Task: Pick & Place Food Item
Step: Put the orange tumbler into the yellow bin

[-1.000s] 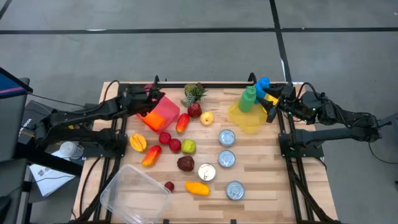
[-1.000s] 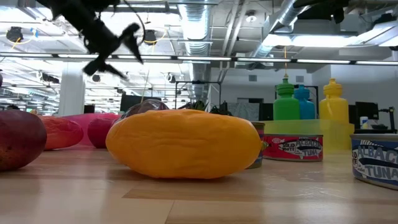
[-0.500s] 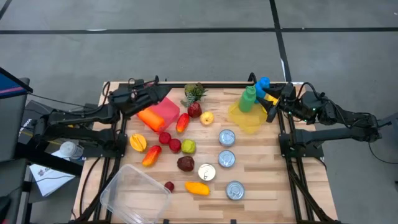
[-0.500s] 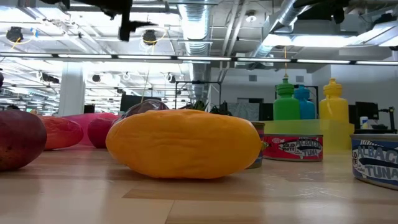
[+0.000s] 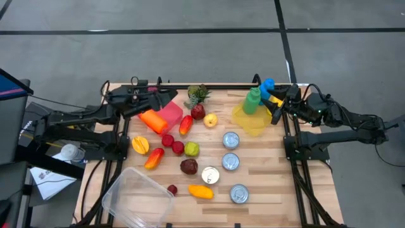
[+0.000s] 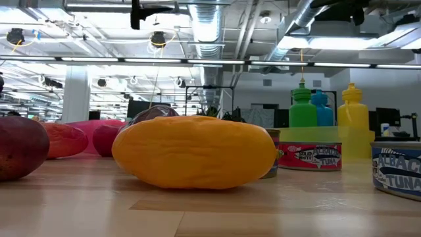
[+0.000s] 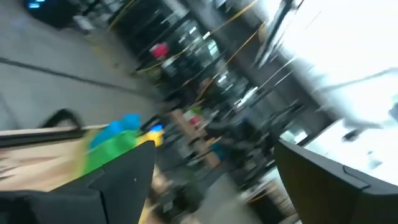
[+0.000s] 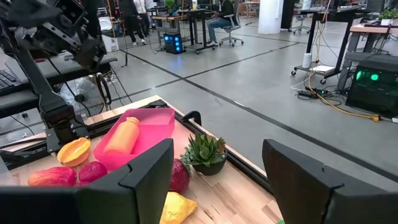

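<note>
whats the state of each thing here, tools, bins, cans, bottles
left tool: open, empty, raised at the table's back left
right tool: open, empty, beside the yellow bin
pink bin: upright, orange bottle inside
clear container: empty, no lid
yellow bin: upright, holding bottles
green bottle: upright, capped
tuna cans: sealed, flat on the table

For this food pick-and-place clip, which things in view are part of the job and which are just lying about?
Part of the job:
- fruit spread over the table middle
- pink bin holding an orange bottle
- clear tub at the near-left corner
- left gripper, open, above the pink bin

Lying about:
- tuna cans
- squeeze bottles
- small potted plant
- right gripper, open, waiting by the bottles
</note>
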Tool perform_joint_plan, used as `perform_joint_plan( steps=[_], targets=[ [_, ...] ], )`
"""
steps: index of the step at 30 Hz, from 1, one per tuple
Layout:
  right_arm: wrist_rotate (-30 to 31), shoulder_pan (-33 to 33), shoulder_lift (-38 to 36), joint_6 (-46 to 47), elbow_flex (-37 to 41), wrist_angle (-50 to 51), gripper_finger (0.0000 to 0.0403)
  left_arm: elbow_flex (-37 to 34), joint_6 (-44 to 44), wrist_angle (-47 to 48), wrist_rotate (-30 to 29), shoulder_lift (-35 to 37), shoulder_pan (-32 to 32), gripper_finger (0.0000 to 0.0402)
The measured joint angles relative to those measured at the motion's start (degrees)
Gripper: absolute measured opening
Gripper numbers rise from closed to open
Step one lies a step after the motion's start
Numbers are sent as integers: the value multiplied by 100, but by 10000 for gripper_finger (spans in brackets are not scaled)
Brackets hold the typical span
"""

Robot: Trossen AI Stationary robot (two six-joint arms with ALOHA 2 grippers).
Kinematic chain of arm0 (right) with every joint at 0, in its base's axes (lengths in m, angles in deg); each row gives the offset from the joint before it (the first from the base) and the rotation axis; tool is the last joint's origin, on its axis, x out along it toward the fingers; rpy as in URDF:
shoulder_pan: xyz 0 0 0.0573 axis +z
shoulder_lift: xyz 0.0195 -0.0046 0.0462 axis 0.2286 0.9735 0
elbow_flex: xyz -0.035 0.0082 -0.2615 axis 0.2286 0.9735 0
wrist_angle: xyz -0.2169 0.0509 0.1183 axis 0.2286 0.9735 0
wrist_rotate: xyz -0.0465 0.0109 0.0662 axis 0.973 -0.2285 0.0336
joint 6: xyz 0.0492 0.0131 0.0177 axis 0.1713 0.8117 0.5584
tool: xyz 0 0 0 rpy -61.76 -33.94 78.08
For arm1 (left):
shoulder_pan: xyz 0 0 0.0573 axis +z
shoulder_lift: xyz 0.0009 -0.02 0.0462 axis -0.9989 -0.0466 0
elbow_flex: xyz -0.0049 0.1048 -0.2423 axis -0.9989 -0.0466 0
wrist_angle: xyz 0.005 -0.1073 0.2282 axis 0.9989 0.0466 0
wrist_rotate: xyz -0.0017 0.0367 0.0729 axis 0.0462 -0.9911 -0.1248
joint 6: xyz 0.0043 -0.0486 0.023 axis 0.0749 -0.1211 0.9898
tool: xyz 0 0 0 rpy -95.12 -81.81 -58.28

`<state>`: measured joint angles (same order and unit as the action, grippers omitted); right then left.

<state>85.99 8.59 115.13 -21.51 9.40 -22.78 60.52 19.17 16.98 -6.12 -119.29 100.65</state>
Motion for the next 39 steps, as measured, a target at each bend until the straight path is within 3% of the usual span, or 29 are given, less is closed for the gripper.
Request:
perform_joint_plan(
  steps=[5, 10, 13, 18, 24, 31, 39],
  targets=[
    [2, 0, 0, 21, 0, 0, 238, 874, 750, 2105, -185, -62, 16, 335],
    [4, 0, 2, 107, 0, 9, 238, 1624, 1063, 3864, -1012, -288, 26, 336],
    [4, 0, 2, 109, 0, 21, 238, 1796, 1039, 4641, -1500, -475, 26, 337],
    [4, 0, 0, 109, 0, 24, 238, 1801, 843, 5632, -1766, -866, 182, 337],
    [4, 0, 2, 120, 0, 45, 238, 1796, -31, 6842, -2006, -1520, 640, 337],
    [4, 0, 2, 256, 0, 54, 238, 1796, -638, 7495, -1851, -2091, 1230, 337],
    [4, 0, 0, 256, 0, 73, 238, 1558, -2419, 8080, -1916, -2266, 1451, 337]
  ],
)
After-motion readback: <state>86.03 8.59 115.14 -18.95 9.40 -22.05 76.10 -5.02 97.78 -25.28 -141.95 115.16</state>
